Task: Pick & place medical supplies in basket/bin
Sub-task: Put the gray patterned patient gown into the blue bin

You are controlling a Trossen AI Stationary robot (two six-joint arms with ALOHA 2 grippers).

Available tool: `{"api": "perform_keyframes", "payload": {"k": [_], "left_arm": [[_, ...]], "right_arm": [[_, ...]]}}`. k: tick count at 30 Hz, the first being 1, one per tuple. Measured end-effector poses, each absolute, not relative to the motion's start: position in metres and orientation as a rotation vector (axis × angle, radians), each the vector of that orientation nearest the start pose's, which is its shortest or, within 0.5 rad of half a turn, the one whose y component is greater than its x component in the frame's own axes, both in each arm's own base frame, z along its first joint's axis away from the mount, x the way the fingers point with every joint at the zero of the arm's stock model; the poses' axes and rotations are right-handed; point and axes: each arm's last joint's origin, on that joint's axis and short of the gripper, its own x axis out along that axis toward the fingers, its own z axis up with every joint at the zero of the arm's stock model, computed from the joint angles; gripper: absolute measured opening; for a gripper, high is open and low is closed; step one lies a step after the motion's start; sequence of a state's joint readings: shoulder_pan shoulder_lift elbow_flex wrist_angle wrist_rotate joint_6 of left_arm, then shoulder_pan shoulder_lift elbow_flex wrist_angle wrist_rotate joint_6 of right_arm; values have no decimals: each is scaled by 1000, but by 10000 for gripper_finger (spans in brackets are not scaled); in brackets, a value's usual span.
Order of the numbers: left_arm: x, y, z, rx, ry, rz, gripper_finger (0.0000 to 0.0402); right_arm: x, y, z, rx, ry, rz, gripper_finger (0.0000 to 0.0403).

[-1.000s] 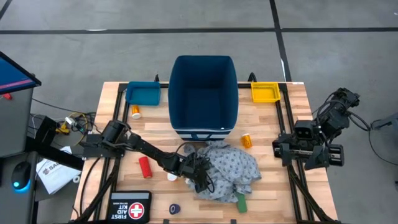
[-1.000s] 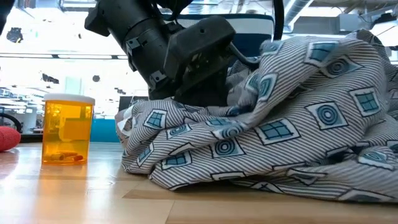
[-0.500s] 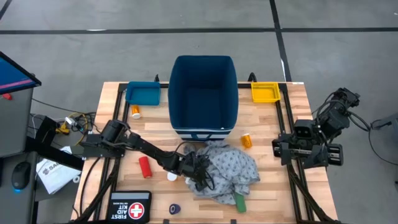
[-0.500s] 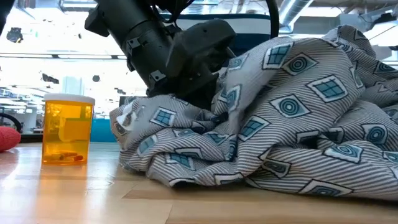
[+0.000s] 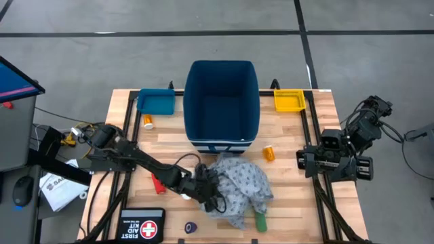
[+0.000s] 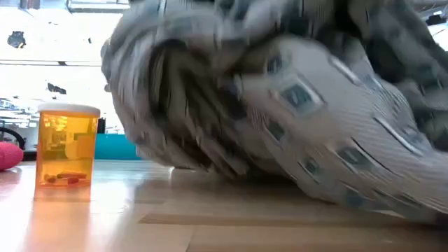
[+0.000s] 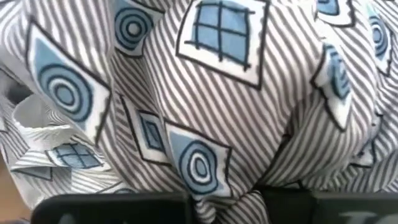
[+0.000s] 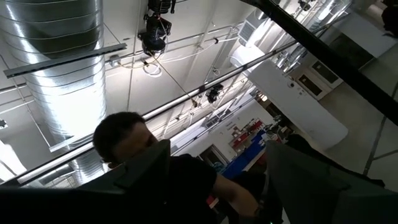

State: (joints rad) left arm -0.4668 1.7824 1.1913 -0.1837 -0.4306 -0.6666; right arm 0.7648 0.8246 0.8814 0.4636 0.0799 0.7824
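- Left gripper [image 5: 207, 192]: low over the table in front of the tall dark blue bin [image 5: 222, 102], at the left edge of the grey patterned gown [image 5: 241, 190]. Clenched on a fold of the gown; the left wrist view shows cloth [image 7: 205, 112] bunched between the two dark fingers.
- Gown: crumpled, being lifted partly off the wooden table [image 5: 291, 129] by the left gripper, just in front of the bin, not in it. In the low view it fills most of the frame, blurred [image 6: 294, 112].
- Green cylinder [image 5: 262, 220]: at the gown's near edge, touching or partly under the cloth.
- Orange bottle [image 5: 269, 152]: right of the bin's near corner, apart from the gown. A second orange bottle [image 5: 148, 122] lies near the teal tray [image 5: 157, 102].
- Orange bottle with white cap, low view [image 6: 67, 145]: upright, left of the gown.
- Red cylinder [image 5: 155, 183]: partly hidden beneath the left arm.
- Dark blue roll [image 5: 190, 228]: near the front edge, beside the black first aid pouch [image 5: 142, 226].
- Yellow tray [image 5: 289, 100]: right of the bin.
- Right gripper [image 5: 337, 166]: parked at the table's right side; its camera points at the ceiling; its fingers are parted.
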Motion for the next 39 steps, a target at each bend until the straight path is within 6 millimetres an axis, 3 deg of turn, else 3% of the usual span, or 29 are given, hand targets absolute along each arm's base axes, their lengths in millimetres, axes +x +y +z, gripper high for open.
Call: {"api": "perform_keyframes", "payload": {"k": [16, 25, 34, 39], "left_arm": [[320, -145, 294, -298, 397, 108, 33], [292, -136, 363, -349, 108, -75, 33], [265, -96, 433, -331, -390, -41, 33], [242, -66, 468, -203, -531, 8, 33]], "right_arm": [[121, 114, 419, 896, -217, 824, 260], [121, 113, 419, 871, -229, 815, 260], [122, 113, 419, 840, -247, 792, 260], [122, 113, 419, 829, -254, 784, 260]]}}
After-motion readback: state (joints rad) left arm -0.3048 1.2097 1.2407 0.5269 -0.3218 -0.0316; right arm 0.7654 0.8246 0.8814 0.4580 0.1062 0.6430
